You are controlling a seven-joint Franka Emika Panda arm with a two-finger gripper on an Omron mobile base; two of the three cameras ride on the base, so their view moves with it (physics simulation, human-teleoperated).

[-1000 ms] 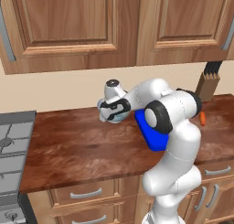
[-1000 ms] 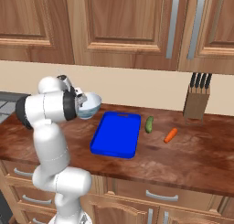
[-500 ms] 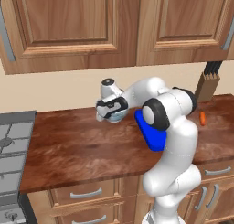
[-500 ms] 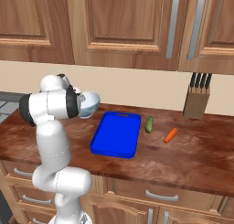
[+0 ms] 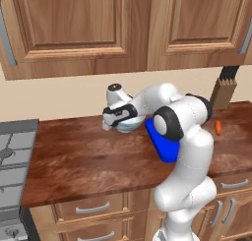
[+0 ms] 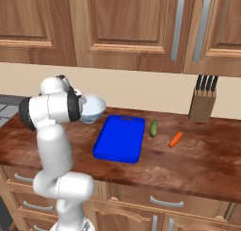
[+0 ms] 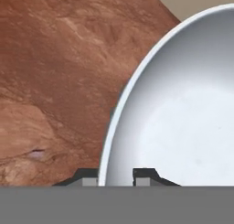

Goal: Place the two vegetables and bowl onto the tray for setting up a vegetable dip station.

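The white bowl [image 5: 131, 125] stands on the wooden counter just left of the blue tray [image 5: 165, 147]. My gripper [image 5: 111, 123] is at the bowl's left rim. In the hand view the gripper [image 7: 116, 177] has one fingertip outside and one inside the rim of the bowl [image 7: 183, 109], and it is shut on it. In the right base view the bowl [image 6: 94, 109] sits beside the tray [image 6: 118, 138], which is bare. The green vegetable [image 6: 154, 127] and the orange carrot [image 6: 175, 139] lie on the counter right of the tray. The carrot [image 5: 218, 127] also peeks out past my arm.
A knife block [image 6: 202, 107] stands at the back right near the wall. A stove top [image 5: 12, 151] borders the counter's left end. Cabinets hang above the counter, and bare wood stretches in front of the bowl.
The jaws have closed from wide open onto the bowl's rim. The hand moved a little to the left; the bowl shifted slightly, tray and vegetables stay where they were.
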